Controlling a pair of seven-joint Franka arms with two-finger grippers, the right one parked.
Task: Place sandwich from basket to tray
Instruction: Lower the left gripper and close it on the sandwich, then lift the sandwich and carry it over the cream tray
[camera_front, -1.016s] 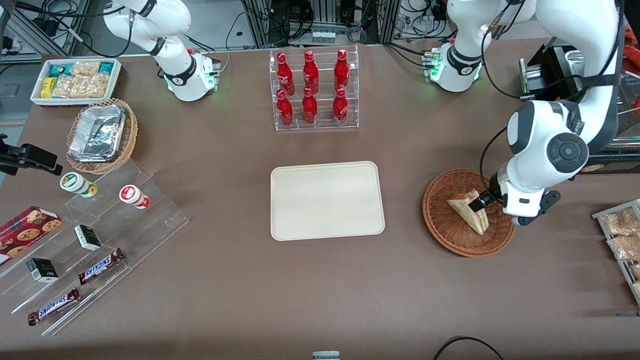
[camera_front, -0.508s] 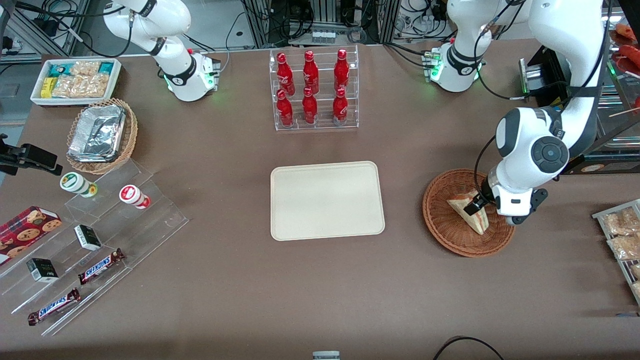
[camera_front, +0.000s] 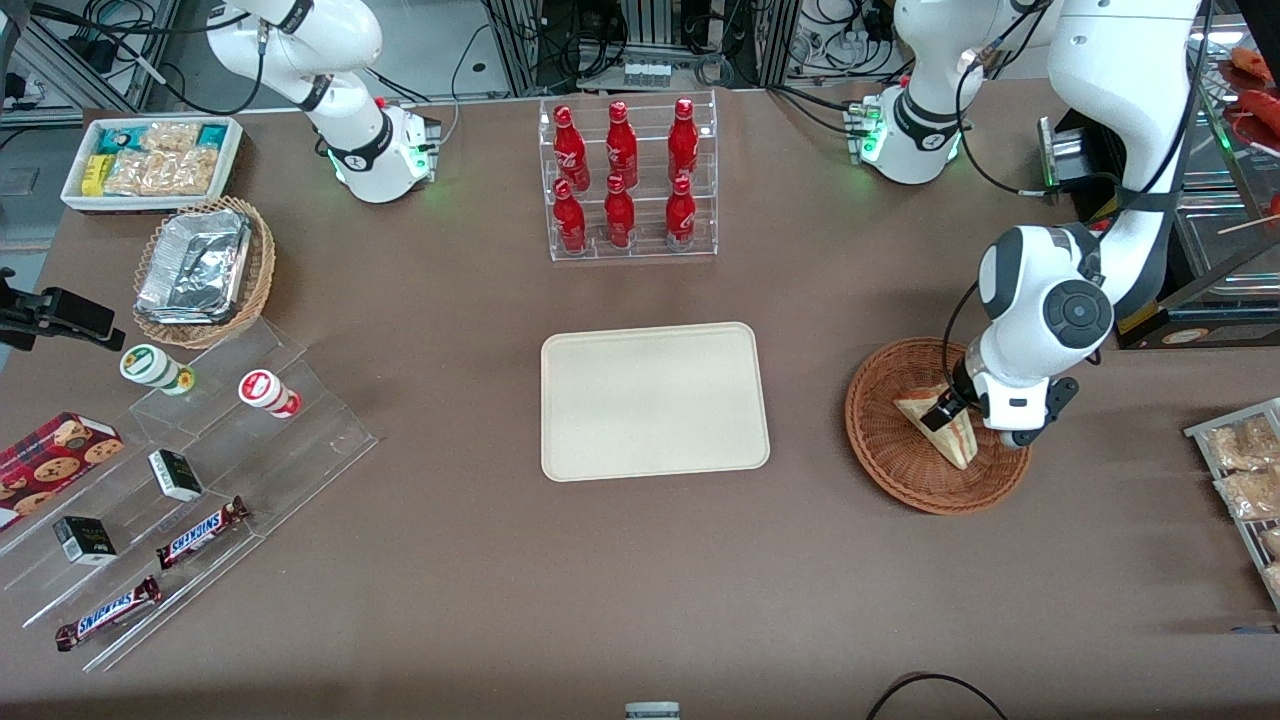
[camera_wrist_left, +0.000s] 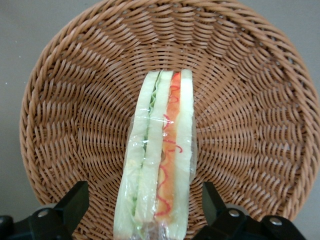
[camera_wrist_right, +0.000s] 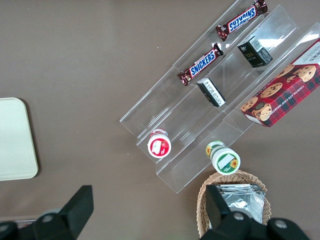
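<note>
Lowered since before, gripper (camera_wrist_left: 142, 210) hovers above sandwich (camera_wrist_left: 159, 160) in basket (camera_wrist_left: 250, 100), fingers spread, tray (camera_front: 655, 400) well apart.

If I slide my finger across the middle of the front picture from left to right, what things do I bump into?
Foil containers basket → tray → basket → sandwich → the hand, open above the sandwich in the basket.

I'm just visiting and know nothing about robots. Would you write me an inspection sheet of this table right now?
Surface: brown table.
Job's things: wrapped sandwich lies in the basket; tray bare.
Clutter: bottle rack, snack bin, foil basket, Snickers bars.
Grippers: gripper open, fingers above the sandwich in the basket.
Cables: bundle past the table's edge.
Surroundings: metal framing.
</note>
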